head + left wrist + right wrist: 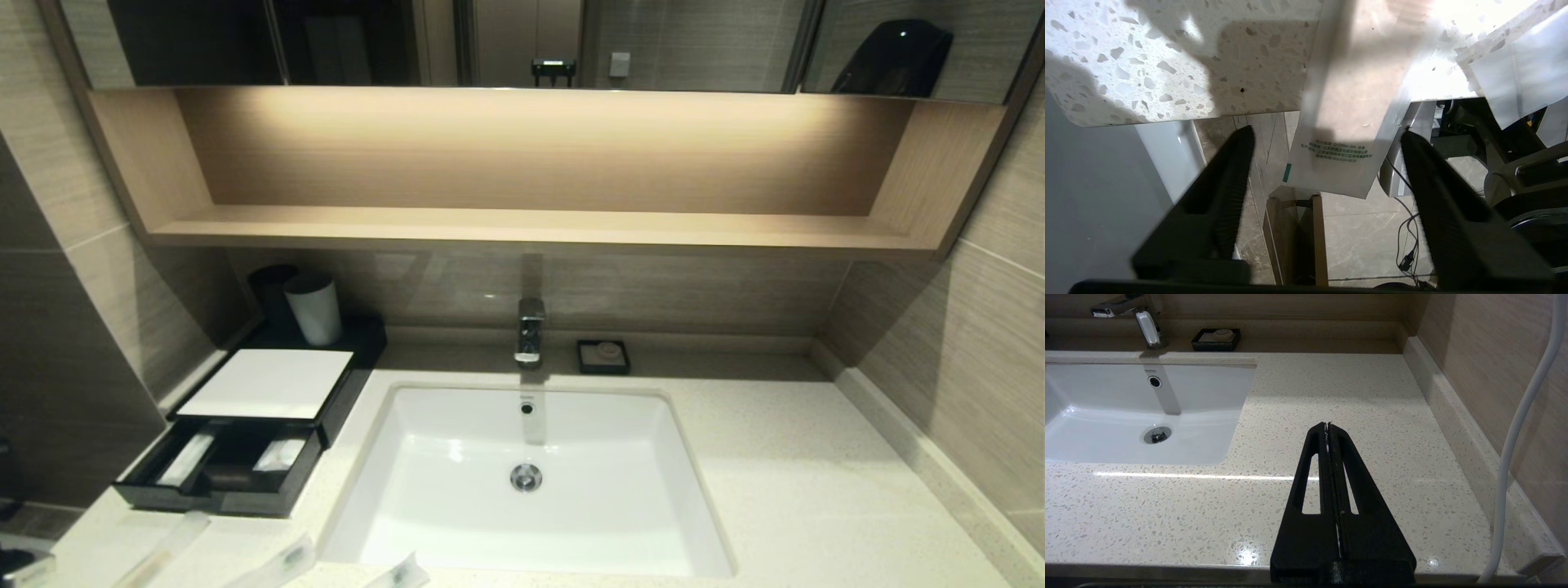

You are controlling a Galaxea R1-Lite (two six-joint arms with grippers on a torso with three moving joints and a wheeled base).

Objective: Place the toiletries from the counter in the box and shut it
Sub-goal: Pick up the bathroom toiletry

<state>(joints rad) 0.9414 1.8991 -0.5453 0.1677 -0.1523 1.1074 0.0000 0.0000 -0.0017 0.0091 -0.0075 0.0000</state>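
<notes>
We judge pickup underway: left gripper (1327, 141), jaws apart, straddles an overhanging packet (1347, 122) ungripped; next, close on it.

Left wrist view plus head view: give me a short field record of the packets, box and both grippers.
left gripper: open, fingers either side of a packet end, not touching it
target: translucent plastic-wrapped packet overhanging the edge of the cream speckled stone counter
other packets: two more at the counter's front edge
box: low black box with white top panel, drawer pulled out
drawer: two packets inside
right gripper: shut, empty, above the counter right of the white basin
</notes>
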